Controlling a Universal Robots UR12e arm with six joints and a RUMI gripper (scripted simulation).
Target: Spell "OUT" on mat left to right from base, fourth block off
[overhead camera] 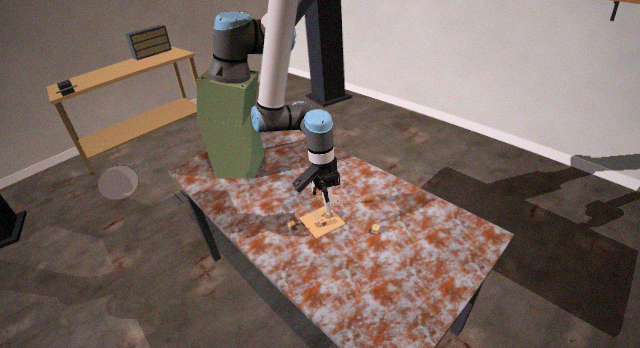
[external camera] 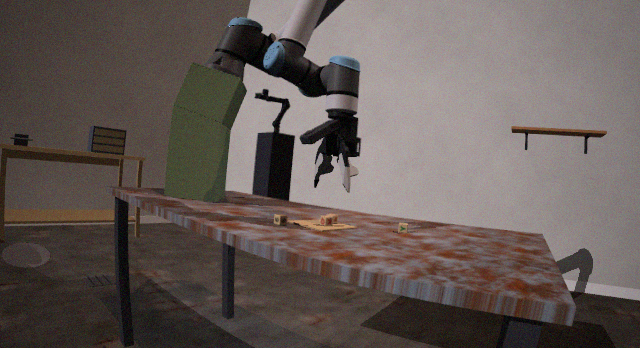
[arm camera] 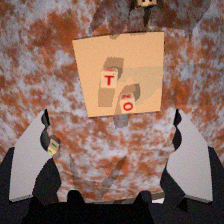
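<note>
My gripper [overhead camera: 321,203] [external camera: 332,188] [arm camera: 111,110] is open and empty, well above the table. The tan mat [overhead camera: 315,231] [external camera: 342,227] [arm camera: 150,45] holds two blocks with red letters. The T block [arm camera: 109,79] stands inside the mat. The O block [arm camera: 128,105] stands nearer the mat's lower edge in the wrist view, right of and below the T, with a gap between them. A block with a green letter [overhead camera: 375,229] [external camera: 403,228] [arm camera: 53,146] is off the mat; its top letter is unclear. Another block [overhead camera: 292,225] [external camera: 280,219] [arm camera: 145,2] with dark marks is off the mat, cut off in the wrist view.
The mottled table [overhead camera: 390,288] [external camera: 450,258] carries the mat and blocks. The green pedestal [overhead camera: 227,133] [external camera: 200,138] bears the arm at the table's far end. A wooden bench [overhead camera: 125,65] and a dark column [overhead camera: 326,48] stand beyond the table.
</note>
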